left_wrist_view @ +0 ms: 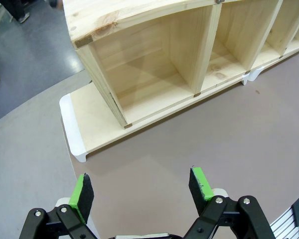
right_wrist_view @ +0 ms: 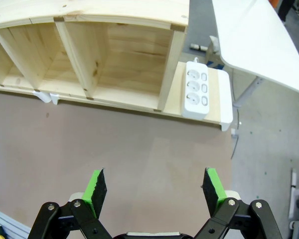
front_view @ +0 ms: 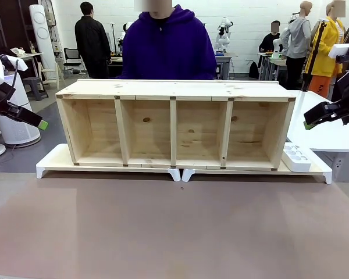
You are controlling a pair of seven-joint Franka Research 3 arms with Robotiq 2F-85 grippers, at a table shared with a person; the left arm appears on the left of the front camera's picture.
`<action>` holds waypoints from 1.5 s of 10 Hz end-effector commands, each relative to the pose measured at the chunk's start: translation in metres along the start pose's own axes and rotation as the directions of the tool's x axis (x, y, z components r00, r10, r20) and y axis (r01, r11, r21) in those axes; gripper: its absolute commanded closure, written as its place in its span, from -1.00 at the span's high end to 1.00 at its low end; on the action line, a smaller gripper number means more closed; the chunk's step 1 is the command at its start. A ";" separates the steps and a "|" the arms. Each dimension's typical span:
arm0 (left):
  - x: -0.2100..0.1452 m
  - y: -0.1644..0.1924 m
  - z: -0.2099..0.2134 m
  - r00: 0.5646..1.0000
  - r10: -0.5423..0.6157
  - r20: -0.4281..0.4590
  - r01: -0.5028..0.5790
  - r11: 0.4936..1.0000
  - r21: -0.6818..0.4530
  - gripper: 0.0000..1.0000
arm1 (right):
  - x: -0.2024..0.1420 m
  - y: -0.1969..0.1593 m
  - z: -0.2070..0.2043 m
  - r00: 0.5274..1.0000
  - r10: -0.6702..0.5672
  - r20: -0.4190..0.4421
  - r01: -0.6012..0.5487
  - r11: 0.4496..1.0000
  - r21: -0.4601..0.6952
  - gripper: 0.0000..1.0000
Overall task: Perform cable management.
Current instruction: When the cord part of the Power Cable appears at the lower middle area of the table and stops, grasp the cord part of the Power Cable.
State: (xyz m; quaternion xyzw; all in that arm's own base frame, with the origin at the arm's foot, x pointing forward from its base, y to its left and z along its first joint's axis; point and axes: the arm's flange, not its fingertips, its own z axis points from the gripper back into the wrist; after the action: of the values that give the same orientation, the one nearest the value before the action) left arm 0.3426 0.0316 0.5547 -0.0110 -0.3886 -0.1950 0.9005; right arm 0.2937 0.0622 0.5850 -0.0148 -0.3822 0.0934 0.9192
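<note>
Left fingers [left_wrist_view: 82, 191] spread wide and empty at the frame's bottom, above the brown tabletop [left_wrist_view: 189, 129]. Right fingers [right_wrist_view: 96, 186] are equally wide and empty. The shelf [front_view: 174, 90] spans mid-frame, with a power strip [right_wrist_view: 197, 89] just beside its right end.

The brown table [front_view: 174, 232] bore two low white-edged boards [front_view: 53, 160] end to end. A four-compartment wooden shelf [front_view: 174, 90] stood across them, with a white power strip [front_view: 295, 157] just beside its right end.
</note>
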 end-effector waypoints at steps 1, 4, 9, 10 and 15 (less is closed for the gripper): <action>0.001 0.001 0.000 1.000 0.007 0.009 -0.007 1.000 0.002 1.00 | 0.000 0.001 0.000 1.000 -0.018 0.000 0.018 1.000 0.002 1.00; 0.001 0.001 0.000 1.000 0.007 0.009 -0.007 1.000 0.002 1.00 | 0.000 0.001 0.000 1.000 -0.018 0.000 0.018 1.000 0.002 1.00; 0.001 0.001 0.000 1.000 0.007 0.009 -0.007 1.000 0.002 1.00 | 0.000 0.001 0.000 1.000 -0.018 0.000 0.018 1.000 0.002 1.00; 0.001 0.001 0.000 1.000 0.007 0.009 -0.007 1.000 0.002 1.00 | 0.000 0.001 0.000 1.000 -0.018 0.000 0.018 1.000 0.002 1.00; 0.001 0.001 0.000 1.000 0.007 0.009 -0.007 1.000 0.002 1.00 | 0.000 0.001 0.000 1.000 -0.018 0.000 0.018 1.000 0.002 1.00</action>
State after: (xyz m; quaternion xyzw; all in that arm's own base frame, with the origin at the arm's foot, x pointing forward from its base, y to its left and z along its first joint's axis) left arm 0.3426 0.0316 0.5547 -0.0110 -0.3886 -0.1950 0.9005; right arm 0.2937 0.0622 0.5850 -0.0148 -0.3822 0.0934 0.9192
